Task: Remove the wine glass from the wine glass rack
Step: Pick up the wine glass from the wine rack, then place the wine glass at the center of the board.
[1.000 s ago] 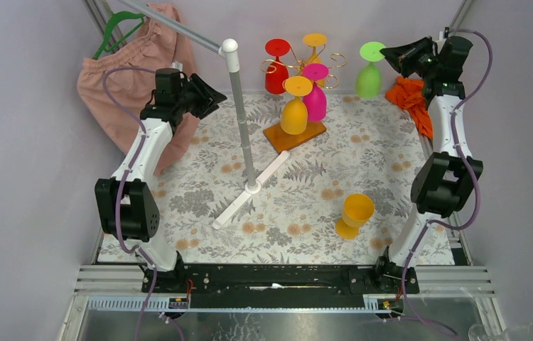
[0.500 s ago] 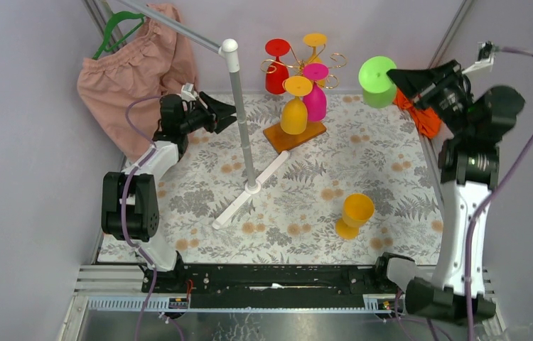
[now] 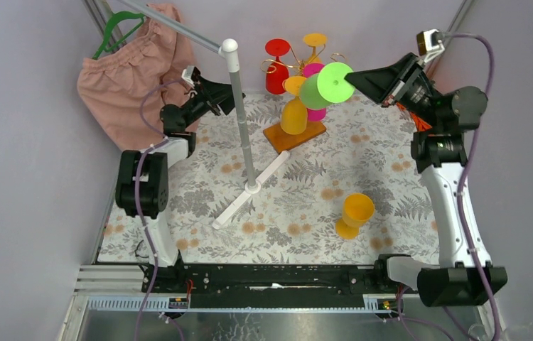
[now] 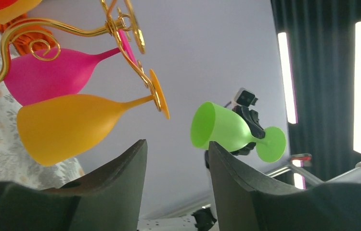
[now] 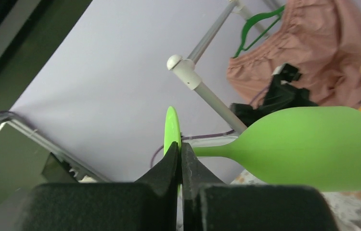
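Note:
The gold wire wine glass rack (image 3: 299,67) stands on its orange-brown base (image 3: 293,135) at the back, with red, orange, pink and yellow glasses hanging on it. My right gripper (image 3: 357,78) is shut on the flat foot of a green wine glass (image 3: 326,85) and holds it tilted in the air, just in front of the rack. In the right wrist view the foot (image 5: 171,130) is pinched between the fingers and the bowl (image 5: 313,147) points right. My left gripper (image 3: 229,99) is open and empty, left of the white pole. The left wrist view shows the green glass (image 4: 226,129) and rack arms (image 4: 121,29).
A tall white-and-grey pole stand (image 3: 241,106) with a white cross foot (image 3: 249,190) stands left of centre. A yellow-orange glass (image 3: 354,213) stands on the floral mat at front right. Pink cloth (image 3: 132,71) hangs on a green hanger at back left. Orange cloth (image 3: 420,117) lies behind the right arm.
My right gripper has swung left with the green glass, from the back right corner to just in front of the rack, tilting it. My left gripper has moved slightly up and towards the pole.

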You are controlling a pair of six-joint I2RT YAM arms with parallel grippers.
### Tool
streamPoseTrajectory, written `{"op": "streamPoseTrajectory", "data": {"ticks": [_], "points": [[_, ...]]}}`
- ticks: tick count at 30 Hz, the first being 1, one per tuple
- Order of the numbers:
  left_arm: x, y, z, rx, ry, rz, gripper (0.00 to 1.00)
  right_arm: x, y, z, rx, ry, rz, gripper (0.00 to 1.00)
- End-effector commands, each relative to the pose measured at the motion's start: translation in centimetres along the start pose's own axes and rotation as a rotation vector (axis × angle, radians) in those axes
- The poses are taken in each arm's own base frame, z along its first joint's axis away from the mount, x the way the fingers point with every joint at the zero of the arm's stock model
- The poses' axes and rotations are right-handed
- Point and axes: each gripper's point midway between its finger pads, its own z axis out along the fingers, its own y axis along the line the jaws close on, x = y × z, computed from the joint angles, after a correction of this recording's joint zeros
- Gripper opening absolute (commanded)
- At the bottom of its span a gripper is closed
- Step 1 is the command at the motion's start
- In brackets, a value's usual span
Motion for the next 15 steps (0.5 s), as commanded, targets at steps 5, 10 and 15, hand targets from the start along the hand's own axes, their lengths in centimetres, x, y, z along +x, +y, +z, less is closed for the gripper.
{"op": "streamPoseTrajectory", "data": {"ticks": [5, 10, 15], "points": [[0.1, -4.2, 1.4, 0.224, 0.079, 0.082, 0.60, -0.2, 5.7, 5.0, -0.322, 0.109, -0.004, 0.00], [-0.7, -5.3, 2.5, 0.270, 0.088, 0.107, 0.62, -0.8, 4.0, 7.8, -0.371, 0.114, 0.056, 0.00], [-1.4, -5.0, 3.1, 0.285, 0.090, 0.098, 0.62, -1.8, 2.8, 9.9, -0.403, 0.115, 0.093, 0.00]]}}
